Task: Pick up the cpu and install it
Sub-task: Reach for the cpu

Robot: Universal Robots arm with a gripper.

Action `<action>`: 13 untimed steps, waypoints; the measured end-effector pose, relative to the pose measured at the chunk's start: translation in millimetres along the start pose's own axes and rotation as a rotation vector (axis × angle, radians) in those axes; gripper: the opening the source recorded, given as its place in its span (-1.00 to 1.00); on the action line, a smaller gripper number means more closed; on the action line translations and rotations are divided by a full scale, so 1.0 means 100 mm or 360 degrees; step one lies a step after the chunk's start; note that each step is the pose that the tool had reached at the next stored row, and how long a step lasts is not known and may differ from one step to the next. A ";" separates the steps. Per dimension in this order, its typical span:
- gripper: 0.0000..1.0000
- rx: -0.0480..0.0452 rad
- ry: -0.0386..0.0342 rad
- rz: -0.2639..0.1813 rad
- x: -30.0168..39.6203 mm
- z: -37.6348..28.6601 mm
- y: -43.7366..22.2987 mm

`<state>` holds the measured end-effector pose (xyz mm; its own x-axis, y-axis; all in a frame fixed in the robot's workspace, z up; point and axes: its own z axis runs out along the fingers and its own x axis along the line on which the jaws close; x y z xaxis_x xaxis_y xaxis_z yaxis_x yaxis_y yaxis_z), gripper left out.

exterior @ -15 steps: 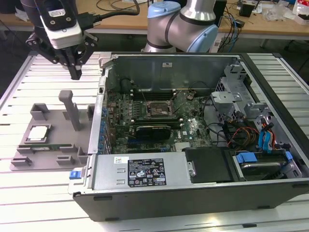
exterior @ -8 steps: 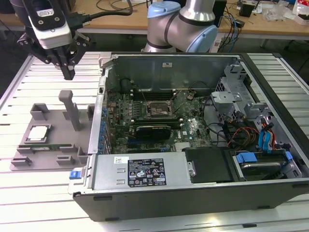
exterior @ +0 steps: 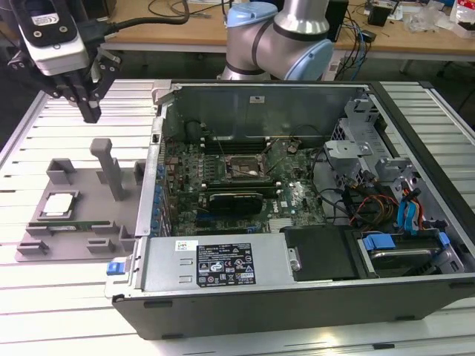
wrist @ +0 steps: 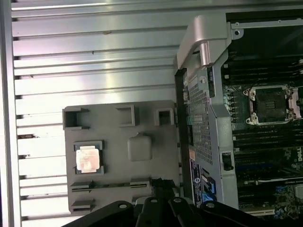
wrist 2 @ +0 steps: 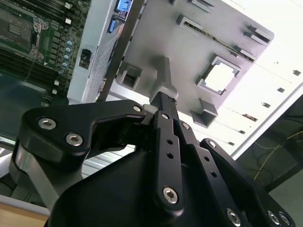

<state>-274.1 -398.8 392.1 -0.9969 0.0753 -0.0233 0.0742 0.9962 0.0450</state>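
**Approach stage: tool above the tray, cpu not yet picked**

The tool point(exterior: 90, 113) hangs in the upper left of the exterior view, over the slatted table point(exterior: 67, 297) and well above the grey tray point(exterior: 85, 226). Its fingers look clenched together into a single point, with nothing between them.

The cpu point(exterior: 59, 205) lies flat in a square pocket of the tray, at the left edge of that frame just below the middle, with its shiny top facing up. It also shows in both wrist views, seated in the same pocket point(wrist: 88, 157). It is well apart from the tool. A grey post point(exterior: 110, 167) stands upright on the tray between the cpu's pocket and the open case point(exterior: 223, 263).

Inside the case, the socket point(exterior: 245, 169) sits on the board point(exterior: 297, 200), a little above the centre of the exterior view. In the first wrist view it looks bare point(wrist: 272, 105).

By my reading the work is at its first step, with pick-up not begun and nothing installed. A grasp here would call for the fingers to spread first, then to line up squarely over the chip and come straight down into the pocket. They would have to take the chip by its thin edges while keeping clear of the pocket walls and the post
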 end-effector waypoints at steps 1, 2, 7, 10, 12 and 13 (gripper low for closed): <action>-0.79 0.0000 0.0000 0.0000 0.029 -0.001 -0.002; -0.79 0.0000 0.0000 0.0000 0.057 0.000 -0.004; -0.79 0.0000 0.0000 0.0000 0.181 -0.002 -0.014; -0.79 0.0000 0.0000 0.0000 0.222 -0.002 -0.017; -0.79 0.0000 0.0000 0.0000 0.260 -0.002 -0.020; -0.79 0.0000 0.0000 0.0000 0.280 -0.002 -0.021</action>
<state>-302.2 -398.9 391.5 -0.9969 0.0753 -0.0233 0.0742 0.9962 0.0451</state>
